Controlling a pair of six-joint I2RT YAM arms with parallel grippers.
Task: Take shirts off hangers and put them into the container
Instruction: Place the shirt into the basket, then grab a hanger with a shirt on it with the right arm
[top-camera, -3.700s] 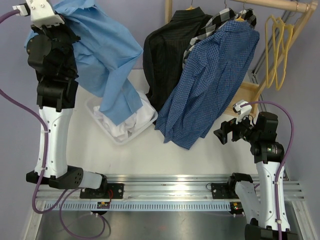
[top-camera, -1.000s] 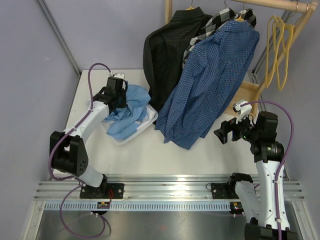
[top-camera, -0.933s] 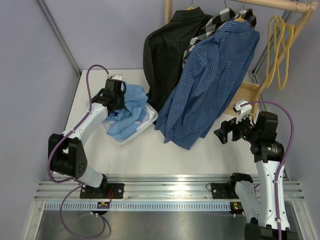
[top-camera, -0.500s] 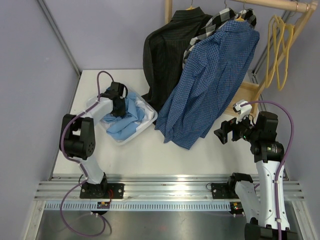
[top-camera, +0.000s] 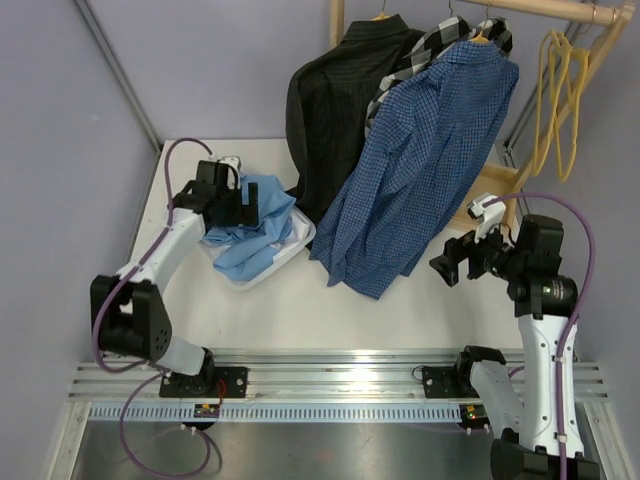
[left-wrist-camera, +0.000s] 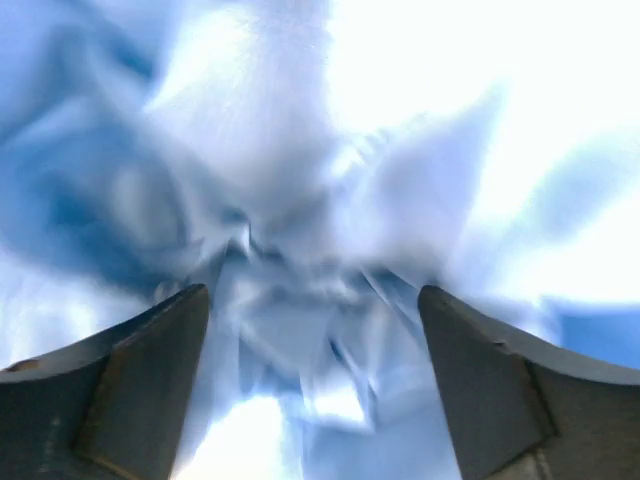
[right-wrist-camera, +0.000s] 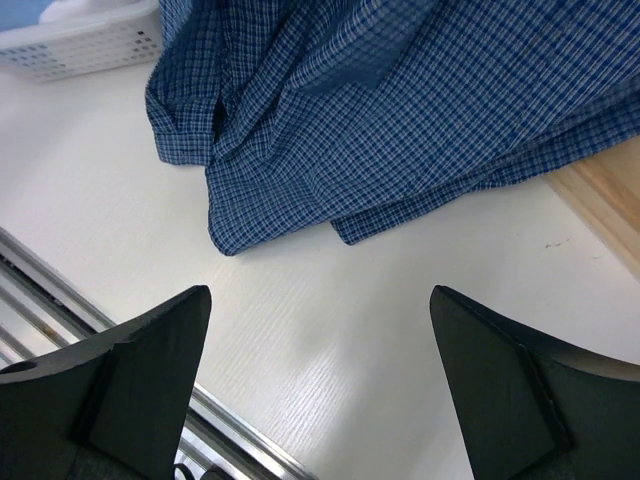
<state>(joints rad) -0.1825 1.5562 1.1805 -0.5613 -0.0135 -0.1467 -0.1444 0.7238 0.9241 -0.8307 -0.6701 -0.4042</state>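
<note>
Top external view, starting on the left: the left gripper (top-camera: 243, 207) is down over the white basket (top-camera: 298, 243). It is right above the light blue shirt (top-camera: 250, 235), which lies bunched up inside the basket. The left wrist view shows its fingers (left-wrist-camera: 150, 370) spread wide apart, with blue cloth just past them and nothing pinched between them.

In the middle, three shirts hang from the wooden rail (top-camera: 560, 10). The black pinstriped shirt (top-camera: 325, 110) is nearest the basket. Next comes the black-and-white check shirt (top-camera: 430, 45), mostly hidden. The dark blue check shirt (top-camera: 420, 170) hangs in front, and its bottom end hangs free above the table (top-camera: 300, 310).

Farther right, the right gripper (top-camera: 452, 262) is near the dark blue check shirt but not touching it. Its jaws are wide open and hold nothing.

At the far right, the yellow hangers (top-camera: 555, 90) hang on the rail with no shirts on them.
</note>
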